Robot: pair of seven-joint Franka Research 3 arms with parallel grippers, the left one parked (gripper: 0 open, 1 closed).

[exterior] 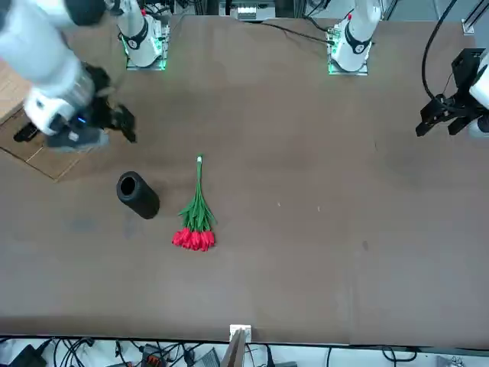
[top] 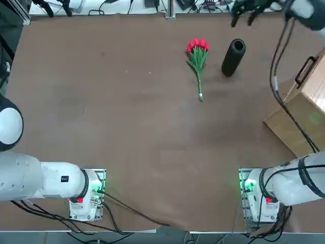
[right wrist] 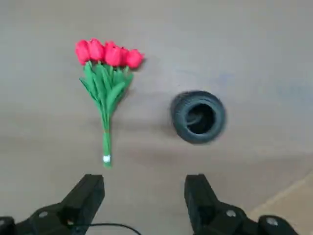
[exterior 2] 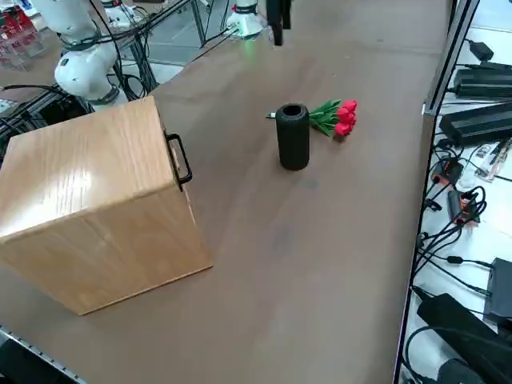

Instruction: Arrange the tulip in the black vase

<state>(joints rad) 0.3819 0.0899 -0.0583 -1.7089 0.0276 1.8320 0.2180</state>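
Overhead, the right gripper (right wrist: 144,182) hovers above the table's far right, its fingers spread wide around nothing.
Below, the red tulip bunch (top: 199,63) lies flat on the far side, blooms pointing far, left of the upright black vase (top: 233,58); a wooden box (top: 304,104) sits nearer, at right.

The right arm (top: 299,185) shows rounded white casings, dark joint bands and black straps, with black cables (top: 288,113) running alongside. Red (top: 269,200) and glowing green (top: 249,186) mark its pale base (top: 263,209). At the arm's far end, the right gripper (right wrist: 144,181) is black, with blocky, angular fingers (right wrist: 91,193) and round silver screws (right wrist: 231,213).
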